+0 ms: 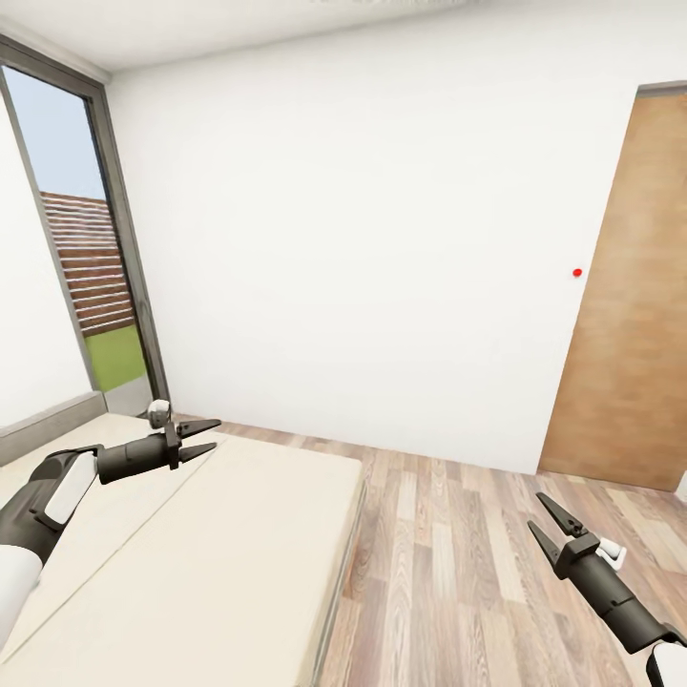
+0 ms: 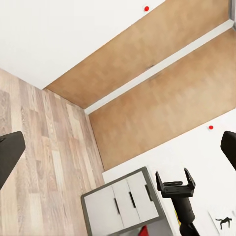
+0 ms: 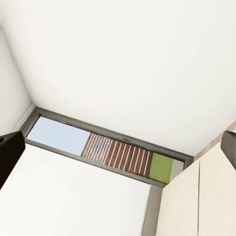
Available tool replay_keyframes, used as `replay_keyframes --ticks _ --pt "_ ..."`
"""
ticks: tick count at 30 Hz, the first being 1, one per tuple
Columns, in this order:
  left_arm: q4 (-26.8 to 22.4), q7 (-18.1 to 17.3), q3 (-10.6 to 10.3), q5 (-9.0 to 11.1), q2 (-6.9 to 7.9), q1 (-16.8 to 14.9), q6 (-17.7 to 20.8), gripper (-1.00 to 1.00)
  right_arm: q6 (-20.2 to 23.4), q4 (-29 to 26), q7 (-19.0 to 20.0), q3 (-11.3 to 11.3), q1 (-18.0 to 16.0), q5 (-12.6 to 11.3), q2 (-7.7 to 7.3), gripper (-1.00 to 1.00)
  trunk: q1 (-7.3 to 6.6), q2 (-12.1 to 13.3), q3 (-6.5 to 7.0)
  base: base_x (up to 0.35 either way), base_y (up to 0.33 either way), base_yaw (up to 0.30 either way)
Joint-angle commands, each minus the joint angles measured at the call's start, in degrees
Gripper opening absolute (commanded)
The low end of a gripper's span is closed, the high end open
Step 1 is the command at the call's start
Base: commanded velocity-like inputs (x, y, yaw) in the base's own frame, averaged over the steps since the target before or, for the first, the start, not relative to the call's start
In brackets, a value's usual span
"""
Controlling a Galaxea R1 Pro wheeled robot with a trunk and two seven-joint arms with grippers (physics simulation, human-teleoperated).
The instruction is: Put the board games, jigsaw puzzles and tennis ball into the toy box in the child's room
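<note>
Bed [image 1: 229,563] sitting nearest, low at near left: beige mattress bare on top, grey frame edge running along its right side, grey headboard strip showing at far left. No toys showing on the stretch of mattress in view; the toy box and table are not in these pictures.

Left gripper [image 1: 198,440] hanging over the far left part of the mattress, its black fingers standing apart with nothing between them, pointing right. In the left wrist view its two dark fingertips [image 2: 10,153] are sitting at opposite edges of the picture, wide apart.

Right gripper [image 1: 553,525] hovering over the wood plank floor [image 1: 458,534] at near right, well clear of the bed, fingers spread and holding nothing, pointing up and to the far left. It is also showing in the left wrist view, two prongs parted.

White wall [image 1: 363,248] standing across the far side. Wooden door [image 1: 630,305] at far right, a small red dot [image 1: 576,272] on the wall just left of it. Tall dark-framed window [image 1: 86,277] at far left, giving onto a slatted fence, grass and sky.

Left wrist view also taking in a grey cabinet [image 2: 123,204] with pale doors.
</note>
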Motion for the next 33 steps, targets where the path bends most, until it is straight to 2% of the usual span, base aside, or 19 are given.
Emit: replay_keyframes --ticks 1,9,20,33 --pt "0.0 -0.2 0.0 -0.1 0.00 0.0 0.2 1.00 0.3 0.0 0.1 -0.1 0.0 -0.1 0.01 1.00 0.02 0.0 -0.03 -0.021 0.064 -0.001" --pt "0.0 -0.2 0.0 -0.1 0.00 0.0 0.2 1.00 0.3 0.1 -0.1 -0.1 -0.1 -0.1 0.01 1.00 0.02 0.0 0.05 -0.031 0.175 -0.089" --pt "0.0 -0.2 0.0 0.0 0.00 0.0 0.2 1.00 0.3 0.1 -0.2 -0.1 -0.1 -0.1 0.04 1.00 0.02 0.0 0.43 -0.007 0.069 -0.240" --pt "0.0 -0.2 0.0 0.0 0.00 0.0 0.2 1.00 0.3 0.1 -0.2 -0.1 0.0 -0.1 0.03 1.00 0.02 0.0 0.96 -0.068 0.184 -0.257"
